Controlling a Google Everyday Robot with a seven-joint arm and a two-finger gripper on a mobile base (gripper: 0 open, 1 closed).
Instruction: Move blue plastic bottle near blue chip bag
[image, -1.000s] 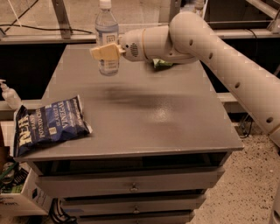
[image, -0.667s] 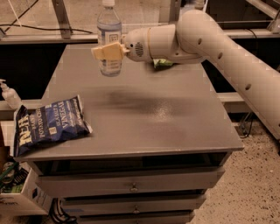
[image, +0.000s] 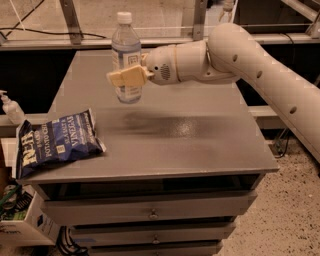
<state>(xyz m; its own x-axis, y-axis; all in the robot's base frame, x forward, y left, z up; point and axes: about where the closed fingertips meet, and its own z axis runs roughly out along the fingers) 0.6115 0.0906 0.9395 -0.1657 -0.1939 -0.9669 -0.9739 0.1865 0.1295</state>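
While clamping the upright bottle (image: 125, 45) in the gripper (image: 127, 77) above the table (image: 200, 135), hangs well apart from the chip bag (image: 55, 142); needs lowering onto the table.

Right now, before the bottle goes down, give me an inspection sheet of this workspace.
Surface: grey cabinet top, drawers below.
Job's things: blue plastic bottle upright, seemingly held above the back left of the top; blue chip bag lying flat at the front left corner.
Clutter: white pump bottle off the top, to its left.
Gripper: gripper shut on the bottle's label; the arm reaches in from the right.
Cables: black cable on the floor behind.
Surroundings: cardboard box at lower left.
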